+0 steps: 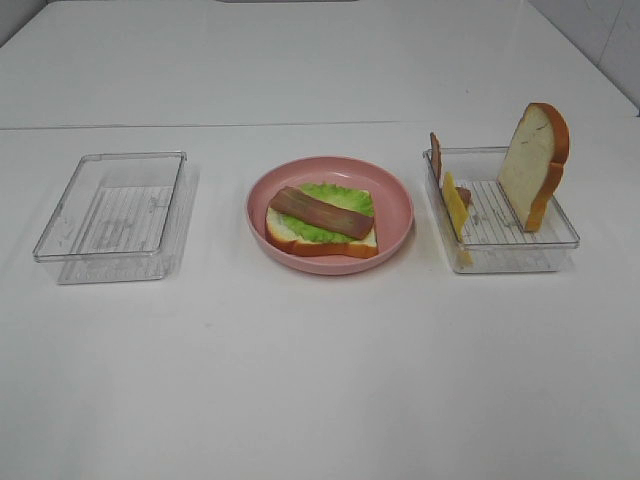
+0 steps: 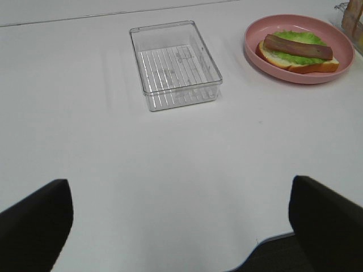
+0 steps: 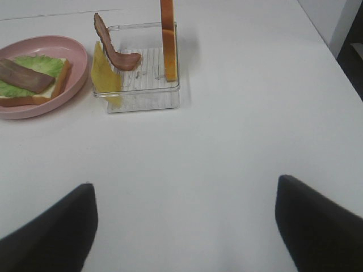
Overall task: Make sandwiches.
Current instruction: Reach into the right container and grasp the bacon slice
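Exterior high shows the half-built sandwich [image 1: 322, 222] on a round pink plate [image 1: 397, 190], its glossy bacon strip [image 1: 320, 211] lying diagonally over ruffled lettuce [image 1: 345, 195]. Clear ribbed plastic flanks it: left tray [image 1: 60, 238], and right tray [image 1: 560, 238] with an upright bread slice [image 1: 533, 165], cheese slice [image 1: 456, 205] and, apparently, spare bacon [image 1: 435, 157]. Left gripper [image 2: 181, 226] and right gripper [image 3: 184, 226] gape wide, holding nothing.

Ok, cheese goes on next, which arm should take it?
Right. The cheese slice leans in the right tray, on that arm's side and ahead of the open right claw. The left claw faces the plate and the left tray, which holds no food.
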Controlling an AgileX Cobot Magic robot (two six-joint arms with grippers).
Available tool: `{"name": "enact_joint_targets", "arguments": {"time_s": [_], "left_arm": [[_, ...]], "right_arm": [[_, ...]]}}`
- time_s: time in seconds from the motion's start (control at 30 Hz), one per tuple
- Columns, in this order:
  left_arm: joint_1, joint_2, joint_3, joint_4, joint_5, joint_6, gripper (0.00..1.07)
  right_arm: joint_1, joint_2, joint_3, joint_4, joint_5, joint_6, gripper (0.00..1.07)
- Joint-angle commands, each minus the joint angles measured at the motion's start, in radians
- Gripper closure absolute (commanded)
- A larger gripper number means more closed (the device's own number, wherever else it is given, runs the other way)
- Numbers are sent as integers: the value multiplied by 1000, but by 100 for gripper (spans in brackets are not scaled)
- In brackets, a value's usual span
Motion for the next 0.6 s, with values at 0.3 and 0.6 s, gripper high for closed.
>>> {"name": "enact_joint_targets", "arguments": {"time_s": [0.3, 0.6], "left_arm": [[1, -15, 3, 5, -18, -11, 9], [86, -15, 3, 2, -18, -11, 9]], "right_arm": [[-1, -29, 3, 1, -9, -6, 27], [-1, -29, 3, 1, -9, -6, 27]]}}
